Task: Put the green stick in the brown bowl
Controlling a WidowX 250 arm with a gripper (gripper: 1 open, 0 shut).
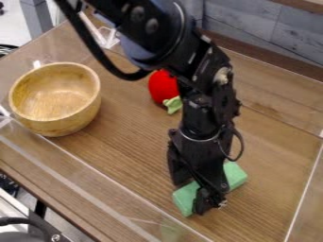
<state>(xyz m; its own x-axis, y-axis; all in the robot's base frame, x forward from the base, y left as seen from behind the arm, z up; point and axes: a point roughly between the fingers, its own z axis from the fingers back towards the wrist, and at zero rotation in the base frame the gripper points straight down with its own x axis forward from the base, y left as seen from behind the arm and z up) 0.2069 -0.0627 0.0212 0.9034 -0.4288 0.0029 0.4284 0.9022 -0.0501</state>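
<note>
my black gripper spread wide, directly over the green stick, fingers either side of its middle, both ends showing past them, stick flat on the wooden table, brown bowl well apart

It looks like a lab or workshop bench: 1 black robot arm hangs over a wooden tabletop, with loose black cables and metal parts left of the tabletop.
</note>
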